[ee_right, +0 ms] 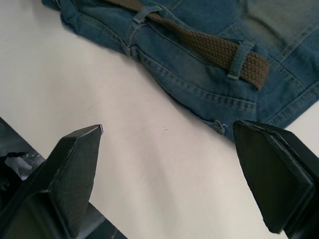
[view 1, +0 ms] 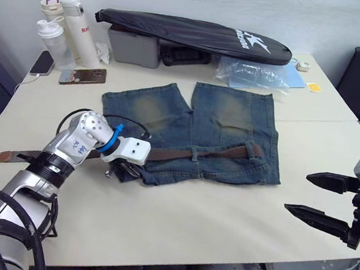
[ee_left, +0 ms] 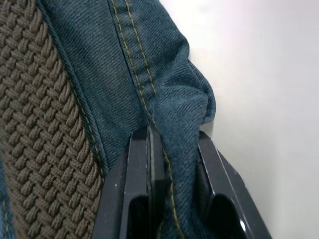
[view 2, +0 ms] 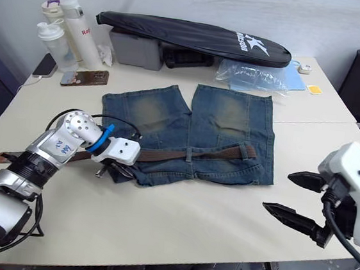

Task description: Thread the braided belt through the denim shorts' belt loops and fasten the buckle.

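The braided belt (view 1: 184, 153) lies along the waistband of the denim shorts (view 1: 193, 133), its long axis running across the desk (view 1: 209, 222) from the robot's left to its right. Its right-hand end stops under a belt loop (ee_right: 238, 59) near the right side of the waistband. The other end trails off the shorts to the left and rests on the bare desk. The buckle cannot be made out at either end.

The left gripper (view 1: 120, 167) is at the left corner of the waistband. Its fingers (ee_left: 144, 169) are pinching a fold of denim just beside the belt, not the belt itself. The right gripper (view 2: 295, 199) hovers off the right edge of the shorts, well apart from the cloth, fingers spread wide. The belt's right-hand end lies toward the shorts from those fingers, so the right arm is nearer to it.

Legible writing: a white logo on the long black zipped bag (view 1: 190, 33) behind the shorts, its letters too small to read. A white bottle (view 1: 75, 24) carries red letters that appear to begin "R".
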